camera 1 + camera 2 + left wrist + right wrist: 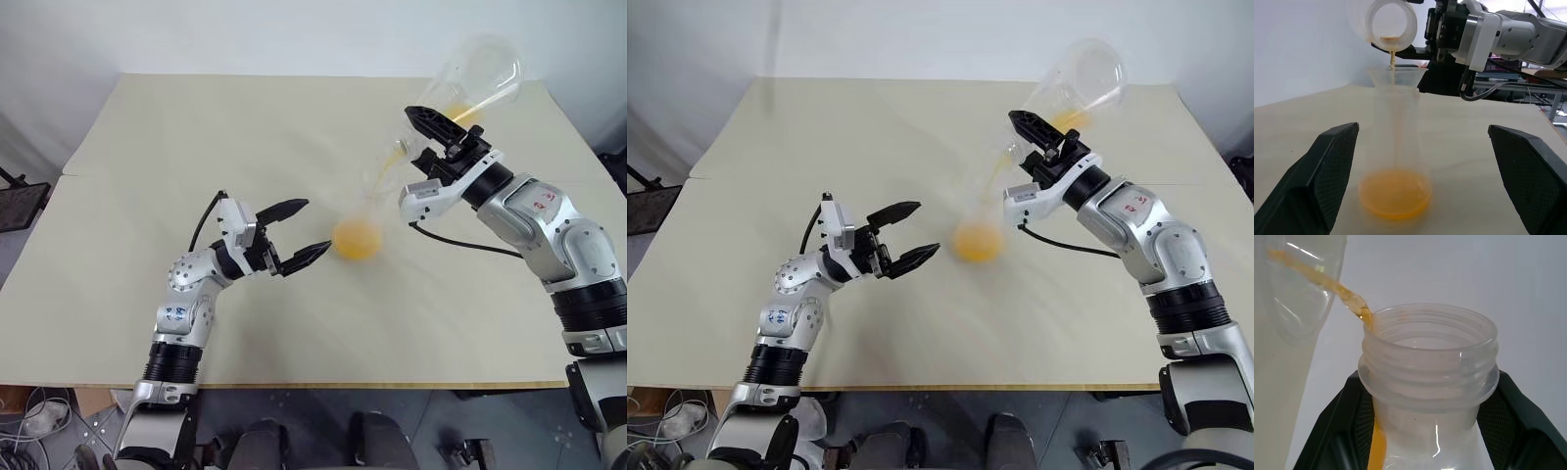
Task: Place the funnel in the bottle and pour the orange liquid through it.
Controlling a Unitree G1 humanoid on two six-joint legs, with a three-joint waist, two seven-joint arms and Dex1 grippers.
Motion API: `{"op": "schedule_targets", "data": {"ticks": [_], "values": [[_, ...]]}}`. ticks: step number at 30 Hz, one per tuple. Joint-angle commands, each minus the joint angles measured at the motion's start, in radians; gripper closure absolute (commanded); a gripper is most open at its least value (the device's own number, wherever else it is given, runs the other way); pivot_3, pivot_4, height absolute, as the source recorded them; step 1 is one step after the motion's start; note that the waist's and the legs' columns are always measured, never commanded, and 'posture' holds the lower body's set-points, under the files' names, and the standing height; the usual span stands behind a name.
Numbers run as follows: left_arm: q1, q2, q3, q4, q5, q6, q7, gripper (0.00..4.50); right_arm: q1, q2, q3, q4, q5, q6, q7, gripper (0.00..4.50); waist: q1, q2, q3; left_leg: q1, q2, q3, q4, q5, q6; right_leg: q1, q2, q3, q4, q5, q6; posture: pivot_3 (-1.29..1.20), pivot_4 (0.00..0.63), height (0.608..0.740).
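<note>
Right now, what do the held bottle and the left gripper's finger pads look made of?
The bottle looks like frosted translucent plastic: moulded screw threads, milky walls with the orange liquid showing through. The left gripper's finger pads look like matte black rubber or textured plastic, finely grid-patterned; which, I cannot tell.

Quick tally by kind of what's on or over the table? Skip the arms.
Vessels: 2 (tilted frosted bottle, upright clear container)
Funnels: 1 (clear funnel in the container's mouth)
Liquids: 1 (orange liquid, pouring from the bottle and pooled in the container)
Total: 4
</note>
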State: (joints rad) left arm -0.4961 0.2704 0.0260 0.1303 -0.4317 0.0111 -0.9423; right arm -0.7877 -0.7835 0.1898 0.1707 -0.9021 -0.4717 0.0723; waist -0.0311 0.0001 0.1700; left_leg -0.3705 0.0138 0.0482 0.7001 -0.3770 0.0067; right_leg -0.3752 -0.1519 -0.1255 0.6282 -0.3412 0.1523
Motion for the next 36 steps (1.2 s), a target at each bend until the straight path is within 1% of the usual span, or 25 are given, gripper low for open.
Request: {"op": "schedule_targets", "data": {"ticks": [1,36], "values": [[-0.004,-0.004,0.006,-0.031,-0.02,-0.008,-0.002,0.0,-0.001,-0.024,-0.011,-0.035,-0.002,-0.006,-0.026,2.05,0.0,0.0,0.0,0.0,0.0,0.0,0.0,0.0,0.0,0.0,0.0,0.0,0.0,0.0,0.0,0.0,0.15,0.74],[-0.004,-0.022,0.006,-0.025,-0.016,-0.017,0.002,0.0,-0.025,-0.041,-0.007,-0.008,-0.032,-0.043,-0.043,2.05,0.0,0.0,0.0,0.0,0.0,0.0,0.0,0.0,0.0,0.0,0.0,0.0,0.0,0.0,0.0,0.0,0.15,0.74]]}}
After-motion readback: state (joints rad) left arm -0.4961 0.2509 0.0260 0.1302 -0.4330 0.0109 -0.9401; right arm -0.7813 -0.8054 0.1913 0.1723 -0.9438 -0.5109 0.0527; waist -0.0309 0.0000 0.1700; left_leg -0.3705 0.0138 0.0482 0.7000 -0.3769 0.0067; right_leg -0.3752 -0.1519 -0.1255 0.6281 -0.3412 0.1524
